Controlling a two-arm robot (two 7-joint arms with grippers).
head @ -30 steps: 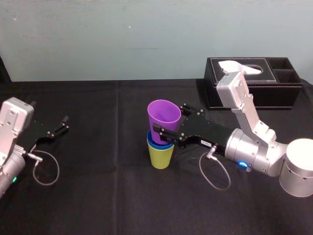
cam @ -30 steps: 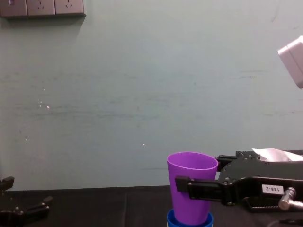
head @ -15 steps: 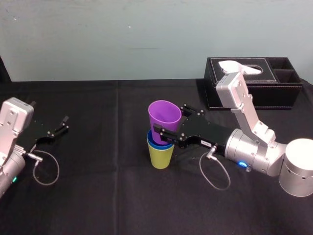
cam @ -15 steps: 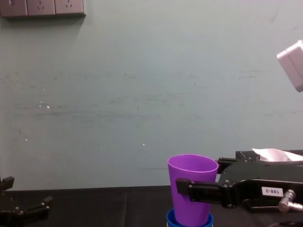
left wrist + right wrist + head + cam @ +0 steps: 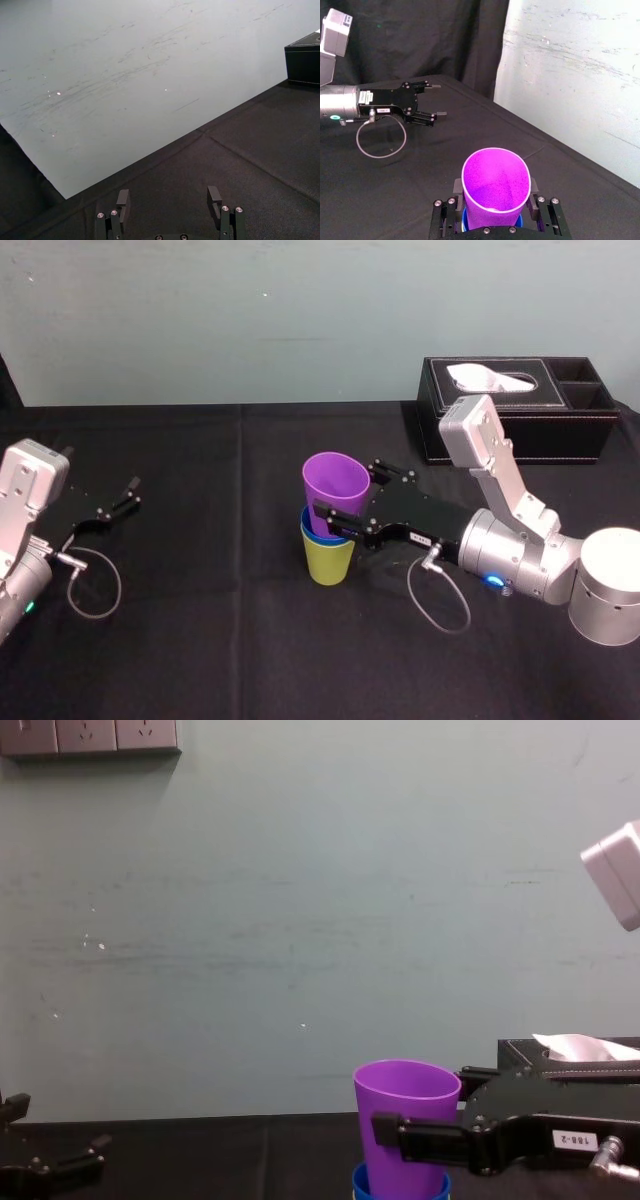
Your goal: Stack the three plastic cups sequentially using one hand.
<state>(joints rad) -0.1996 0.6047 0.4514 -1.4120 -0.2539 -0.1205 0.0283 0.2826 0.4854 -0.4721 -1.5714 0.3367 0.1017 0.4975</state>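
The purple cup [image 5: 335,483] stands upright with its base inside the blue cup [image 5: 311,533], which is nested in the yellow-green cup [image 5: 328,561] at the table's middle. My right gripper [image 5: 346,491] reaches in from the right and is shut on the purple cup, one finger on each side of it. In the right wrist view the purple cup [image 5: 495,182] sits between the fingers [image 5: 456,189], with the blue rim [image 5: 465,220] just below. The chest view shows the purple cup [image 5: 405,1120] sunk into the blue cup [image 5: 358,1183]. My left gripper [image 5: 128,495] rests open at the far left, empty.
A black tissue box [image 5: 520,405] stands at the back right, behind my right arm. A black cloth [image 5: 200,640] covers the table, and a pale wall runs along its far edge. A cable loop [image 5: 95,590] lies beside the left arm.
My right gripper has lowered the purple cup a little deeper into the blue cup. The left arm has not moved.
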